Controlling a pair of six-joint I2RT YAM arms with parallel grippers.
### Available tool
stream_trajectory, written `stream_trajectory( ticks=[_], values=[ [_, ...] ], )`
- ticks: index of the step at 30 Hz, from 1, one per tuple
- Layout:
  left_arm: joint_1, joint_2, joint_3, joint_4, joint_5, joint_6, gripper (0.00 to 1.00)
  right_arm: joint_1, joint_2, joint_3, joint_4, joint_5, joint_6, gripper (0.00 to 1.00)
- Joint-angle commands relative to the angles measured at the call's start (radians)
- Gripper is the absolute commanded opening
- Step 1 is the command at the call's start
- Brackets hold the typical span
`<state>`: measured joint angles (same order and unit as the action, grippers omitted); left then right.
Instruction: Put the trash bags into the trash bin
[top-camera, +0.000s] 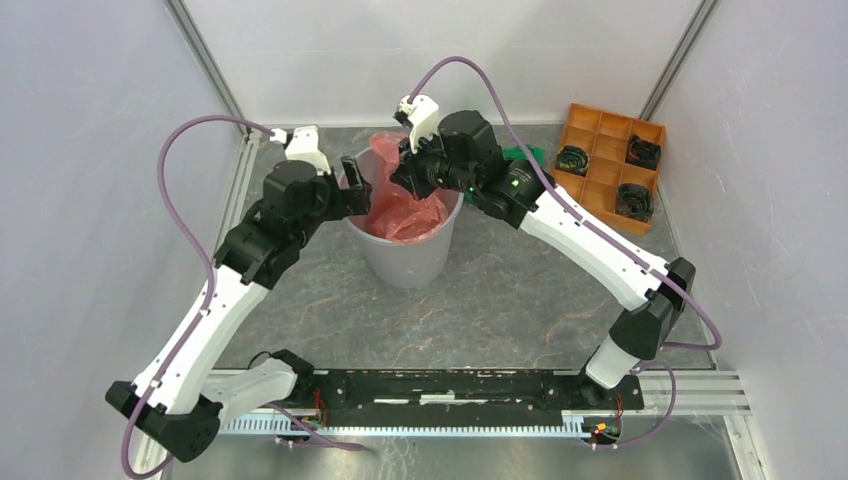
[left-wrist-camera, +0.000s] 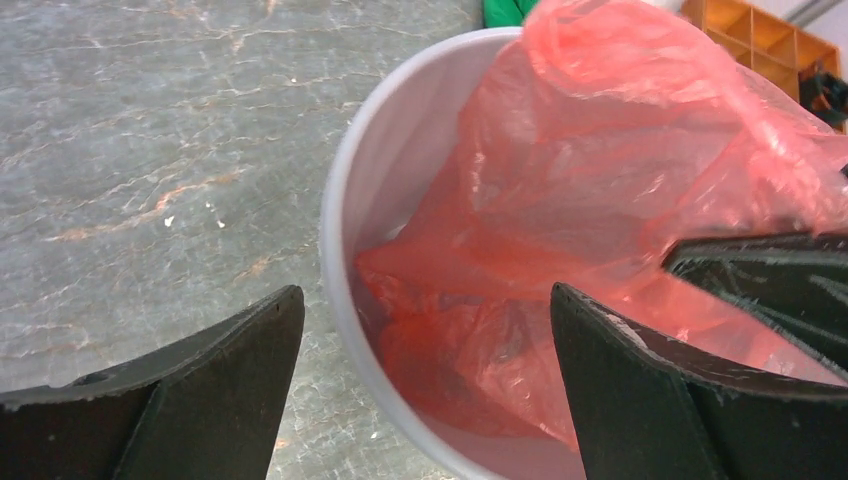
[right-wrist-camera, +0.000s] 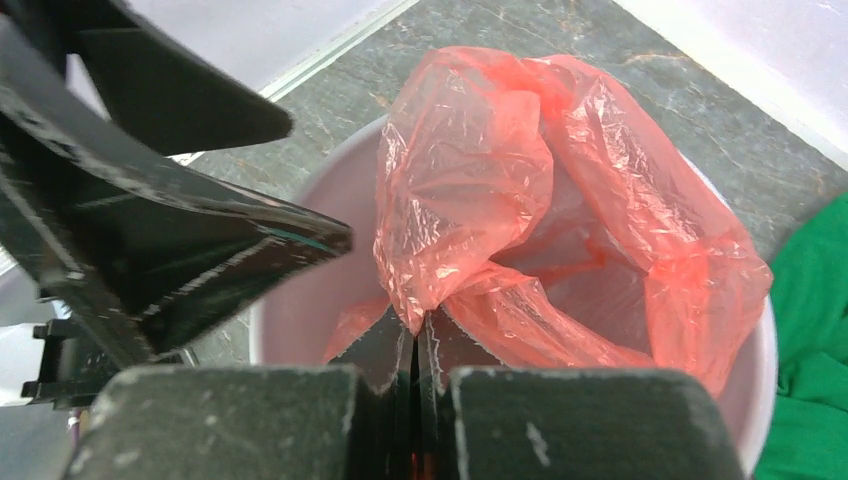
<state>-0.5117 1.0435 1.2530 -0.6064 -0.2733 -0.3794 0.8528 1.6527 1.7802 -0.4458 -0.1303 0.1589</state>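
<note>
bag (top-camera: 405, 208) mostly inside bin (top-camera: 408, 262); left gripper (left-wrist-camera: 425, 300) spread wide, astride bin rim; right gripper (right-wrist-camera: 415, 335) pressed together, pinching bag over bin

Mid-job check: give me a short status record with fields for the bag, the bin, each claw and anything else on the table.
bag: red-orange film, mostly inside the bin, crumpled top standing above the rim
bin: grey, upright, mid-table
left claw: open, holding nothing, astride the bin's rim, one finger outside and one over the bag
right claw: shut, pinching a fold of the bag above the bin
green cloth: on the table beside the bin
orange tray: far right, black items in some compartments
</note>
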Motion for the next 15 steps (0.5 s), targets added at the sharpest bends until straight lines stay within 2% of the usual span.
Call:
stream_trajectory(
  ticks=[1, 4, 8, 15],
  values=[
    [0.006, -0.093, -0.038, -0.003, -0.121, -0.084, 0.98, -0.017, -0.062, 0.049, 0.009, 0.066, 0.005, 0.01],
    [0.006, -0.135, -0.128, 0.033, -0.090, -0.116, 0.94, -0.034, -0.118, -0.003, 0.044, 0.082, 0.016, 0.01],
    [0.004, -0.149, -0.235, 0.140, 0.043, -0.166, 0.86, -0.040, -0.151, -0.048, 0.064, 0.054, 0.033, 0.01],
    [0.006, -0.018, -0.232, 0.334, 0.304, -0.239, 0.71, -0.041, -0.178, -0.080, 0.062, 0.068, 0.020, 0.00]
  ],
)
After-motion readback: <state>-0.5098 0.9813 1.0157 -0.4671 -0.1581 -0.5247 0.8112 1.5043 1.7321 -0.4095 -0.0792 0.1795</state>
